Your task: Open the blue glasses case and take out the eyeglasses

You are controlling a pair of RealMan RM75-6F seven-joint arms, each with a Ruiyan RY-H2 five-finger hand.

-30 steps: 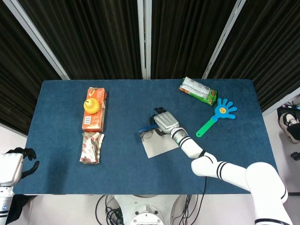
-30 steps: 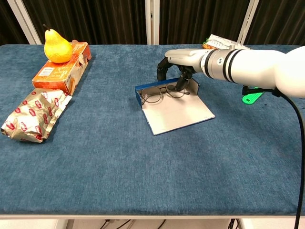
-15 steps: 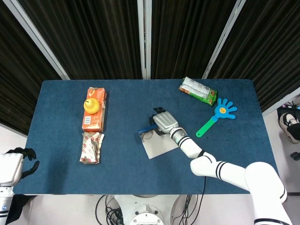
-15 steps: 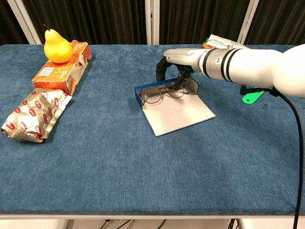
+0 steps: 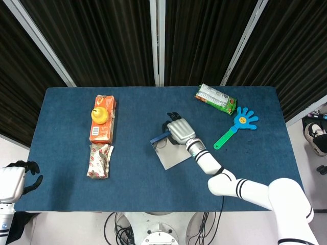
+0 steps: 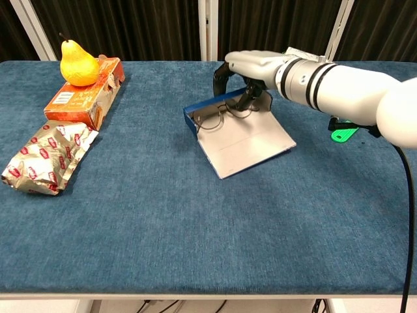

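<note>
The blue glasses case sits open at mid-table, its pale lid spread flat toward me. Thin-framed eyeglasses lie inside the blue tray. My right hand reaches over the tray's right end, dark fingers behind the back wall and one fingertip inside at the frame. The tray is raised and tilted off the cloth in that grip. From above, the hand covers the right part of the case. My left hand hangs off the table's front left corner, holding nothing.
A pear stands on an orange carton at far left, with a foil packet in front of it. A green snack pack and a blue hand-shaped clapper lie at the back right of the blue table.
My right hand has risen and drawn back a little, and the case's blue tray has lifted and tilted with it. The left hand has not moved.
</note>
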